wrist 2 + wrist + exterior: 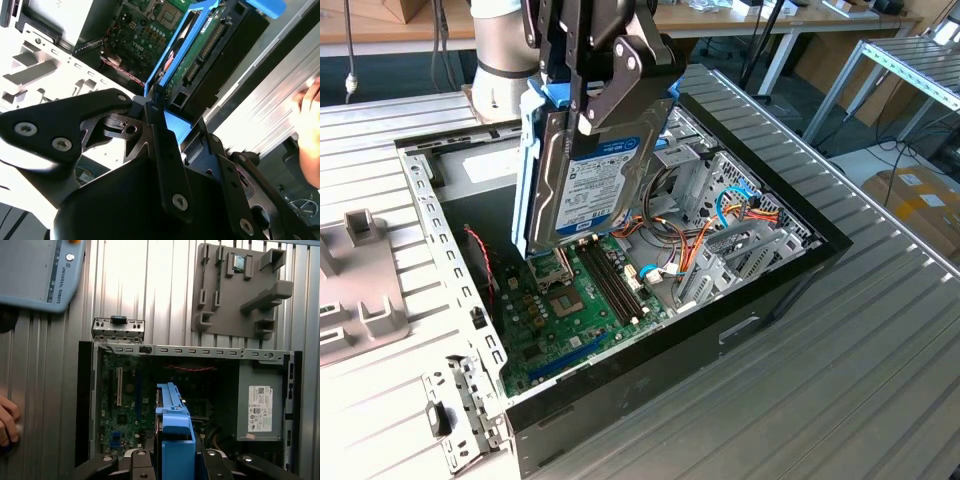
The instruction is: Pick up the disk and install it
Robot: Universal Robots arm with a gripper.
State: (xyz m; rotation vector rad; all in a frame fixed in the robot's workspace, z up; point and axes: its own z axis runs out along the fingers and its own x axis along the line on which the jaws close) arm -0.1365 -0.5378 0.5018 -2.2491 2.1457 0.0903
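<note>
Disk label: the disk (590, 170) carries a white sticker with a blue band along its lower edge. The print on it is too fine to make out from here.
Other labels: inside the computer case (650, 360), the grey power supply (260, 400) bears a white printed sticker (260, 409). A light-blue pendant (35, 270) lies on the table (840, 380) beyond the case and has a line of lettering on its edge.
Gripper: the gripper (595, 100) is clamped on the disk's upper end. Its black fingers (620, 75) are pressed against the blue frame (175, 440) that wraps the drive.
Disk place: it hangs over the open case, above the green motherboard (555, 310). Whether its lower end touches anything, I cannot tell.
Disk pointing: it stands on edge, long axis near vertical and leaning slightly. The labelled face is turned toward the exterior view's right, and the circuit-board side (200, 50) shows in the second wrist view.
Beside the case: a grey fixture plate (240, 290) is on the table, and a person's hand (7, 422) is nearby.
</note>
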